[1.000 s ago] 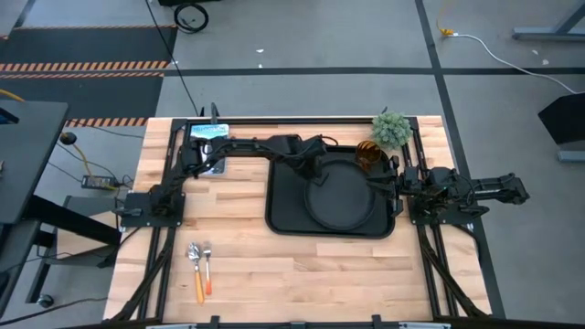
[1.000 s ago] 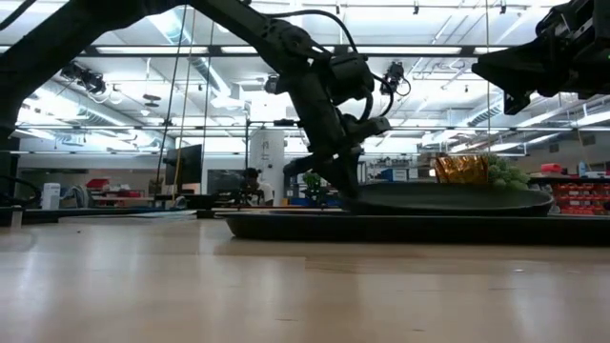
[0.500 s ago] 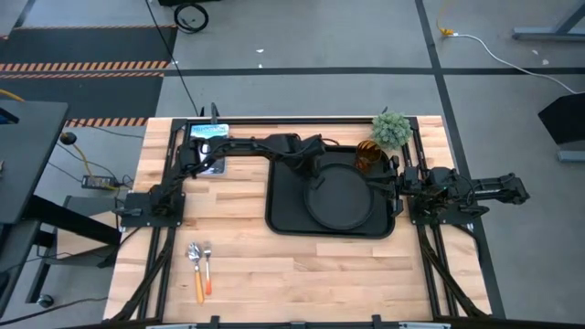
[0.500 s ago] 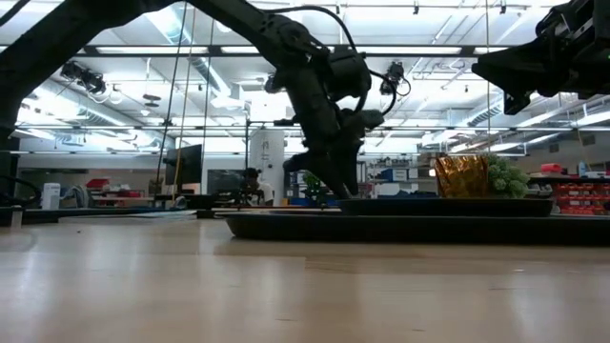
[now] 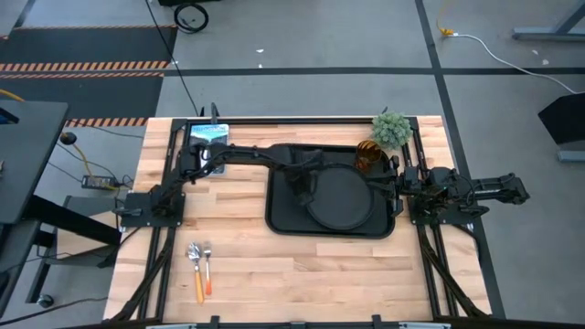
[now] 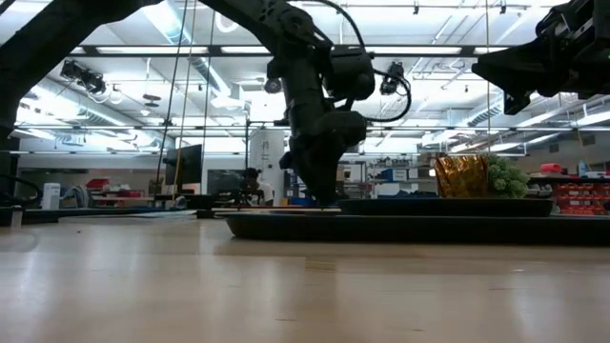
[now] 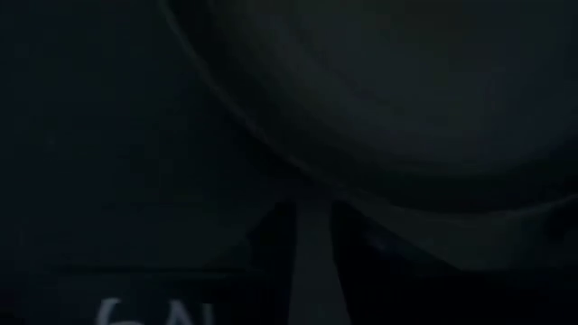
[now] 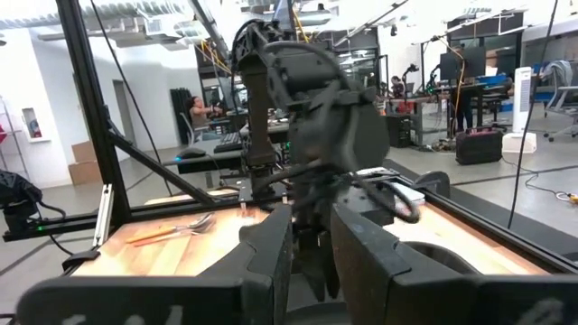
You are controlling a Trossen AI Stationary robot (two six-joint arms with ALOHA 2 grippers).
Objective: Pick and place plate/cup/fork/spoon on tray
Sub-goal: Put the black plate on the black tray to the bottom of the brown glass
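Note:
The round black plate lies flat in the black rectangular tray, filling its right part; the low view shows it too. My left gripper points down over the tray's bare left part, just left of the plate's rim, and touches nothing that I can see. The amber cup stands at the tray's far right corner; on the tray or beside it, I cannot tell. The fork and spoon lie side by side on the table near its front left. My right gripper waits slightly open at the tray's right edge.
A small green plant stands at the table's far right, beside the cup. A blue and white item lies at the far left. Bare wood lies between the tray and the table's near edge.
The plate, whose left edge was raised off the tray a second ago, now lies flat in the tray. My left gripper went down with that edge, then moved off the rim toward the table's left edge and stands more upright.

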